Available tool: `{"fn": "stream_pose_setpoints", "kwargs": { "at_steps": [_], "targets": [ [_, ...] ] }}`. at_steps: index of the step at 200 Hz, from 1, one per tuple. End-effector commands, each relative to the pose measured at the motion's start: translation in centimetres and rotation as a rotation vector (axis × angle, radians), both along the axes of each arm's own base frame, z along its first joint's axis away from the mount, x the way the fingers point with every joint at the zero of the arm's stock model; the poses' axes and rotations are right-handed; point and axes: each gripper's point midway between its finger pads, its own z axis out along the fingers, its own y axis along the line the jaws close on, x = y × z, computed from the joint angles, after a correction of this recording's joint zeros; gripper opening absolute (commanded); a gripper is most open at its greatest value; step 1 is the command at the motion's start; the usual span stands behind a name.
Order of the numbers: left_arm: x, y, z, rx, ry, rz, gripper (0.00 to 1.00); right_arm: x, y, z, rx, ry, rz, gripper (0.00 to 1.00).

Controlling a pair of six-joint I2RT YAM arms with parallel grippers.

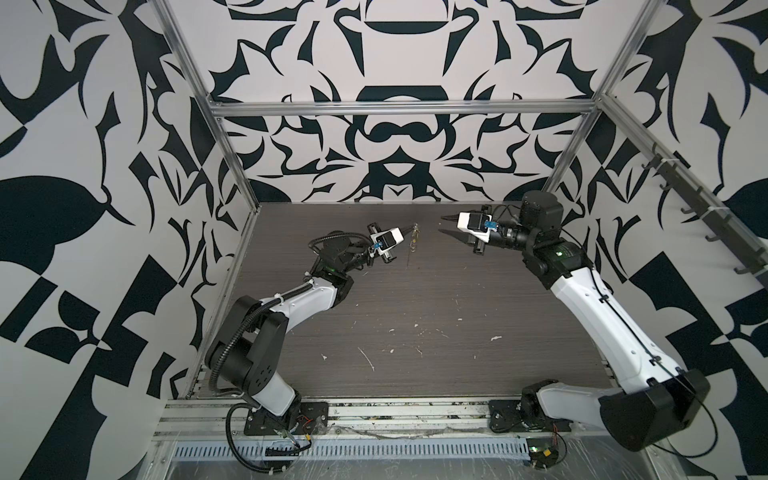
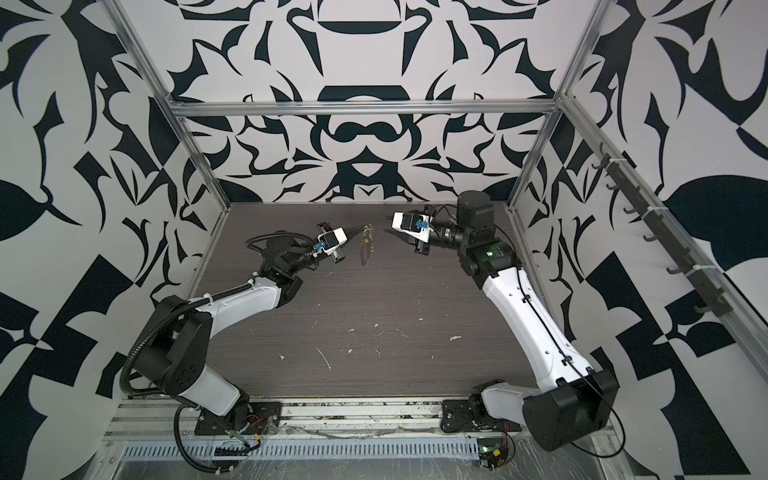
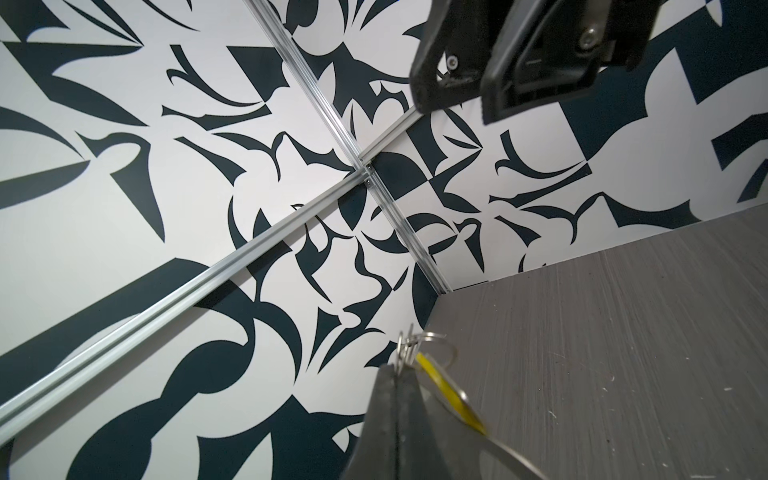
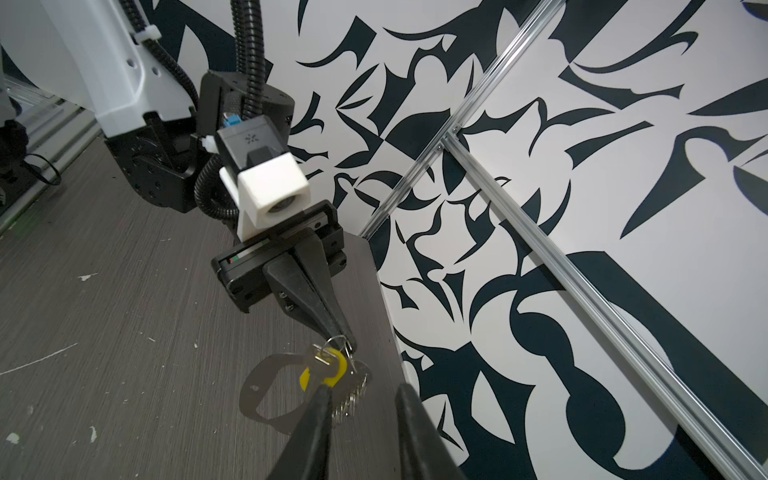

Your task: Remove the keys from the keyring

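Shiny metal keyring (image 3: 403,353), glossy yellow plastic on keys (image 4: 340,366), matt wood-grain table (image 4: 124,311).

Bold black-and-white abstract-patterned wall panels (image 1: 399,137) enclose the cell on three sides, braced by silver aluminium frame rails (image 1: 399,109) that meet at the rear corners. A dark grey wood-grain worktop (image 1: 415,299) forms the floor, flecked with small white scraps (image 1: 366,357) mostly towards its front edge. A row of dark hooks (image 1: 686,209) runs along the right-hand wall rail. A pale slotted cable duct (image 1: 374,451) lies in front of the worktop's front edge. The lighting is even.
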Motion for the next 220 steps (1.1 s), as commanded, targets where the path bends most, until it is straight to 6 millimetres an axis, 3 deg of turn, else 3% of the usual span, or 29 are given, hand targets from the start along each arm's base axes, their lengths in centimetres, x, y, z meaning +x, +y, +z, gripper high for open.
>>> {"fn": "stream_pose_setpoints", "kwargs": {
  "at_steps": [1,44,103,220],
  "targets": [
    [0.2,0.2,2.2,-0.025,-0.136,-0.004,0.0,-0.3,0.2,1.6,-0.018,-0.046,0.039,0.27],
    [1.2,0.5,1.9,0.014,-0.183,-0.004,0.0,1.4,0.5,1.2,-0.079,-0.059,0.031,0.23],
    [1.7,0.3,0.6,0.098,-0.222,0.024,0.0,3.4,2.2,-2.6,-0.209,-0.064,0.029,0.24],
    [1.5,0.1,2.2,0.088,-0.275,0.029,0.0,4.8,3.8,-3.1,-0.282,-0.168,0.014,0.25]
  ]
}}
